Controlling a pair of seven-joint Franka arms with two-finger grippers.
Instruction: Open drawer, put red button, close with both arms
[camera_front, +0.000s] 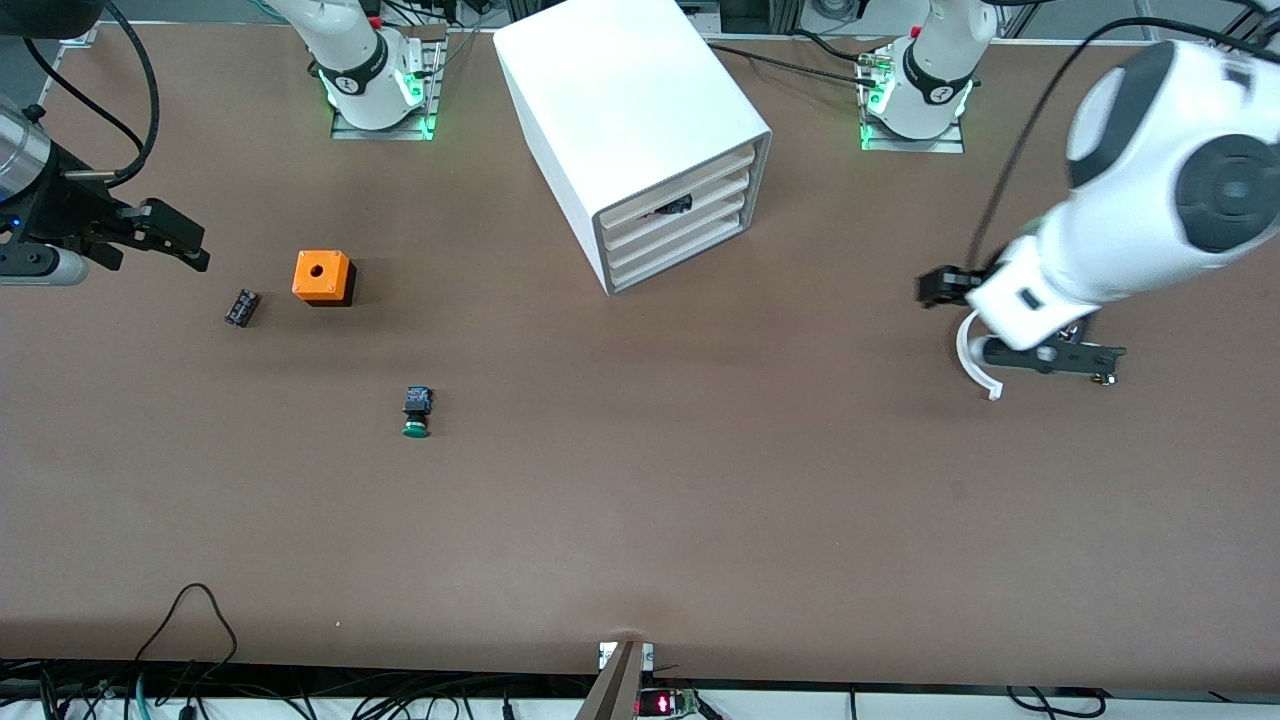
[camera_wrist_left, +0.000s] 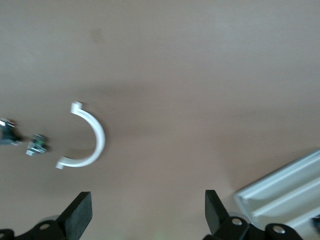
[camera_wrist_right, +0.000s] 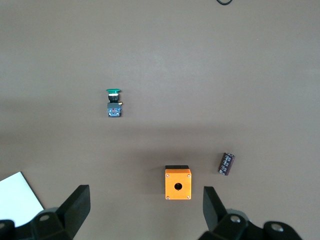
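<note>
With all three drawers of the cabinet (camera_front: 640, 140) shut and the red button unseen, presumably inside, the task appeared essentially finished; the left hand (camera_wrist_left: 145, 212) and right hand (camera_wrist_right: 145, 212) hung wide and empty over the counter (camera_front: 700, 500), well apart from the cabinet.

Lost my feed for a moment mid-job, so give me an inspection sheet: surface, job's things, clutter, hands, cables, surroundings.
Surface: brown table, no spills seen.
Job's things: middle drawer flush with the other two in the white cabinet; a dark item shows just above its front. Red button: nothing seen.
Clutter: green button, orange box and black cylinder toward the right arm's end; white curved clip toward the left arm's.
Hands: left hand open over the table by the clip; right hand open near the orange box.
Cables: black loop at the table's edge nearest the camera.
Surroundings: robot arm mounts at the table's back edge, a metal post at its front edge.
</note>
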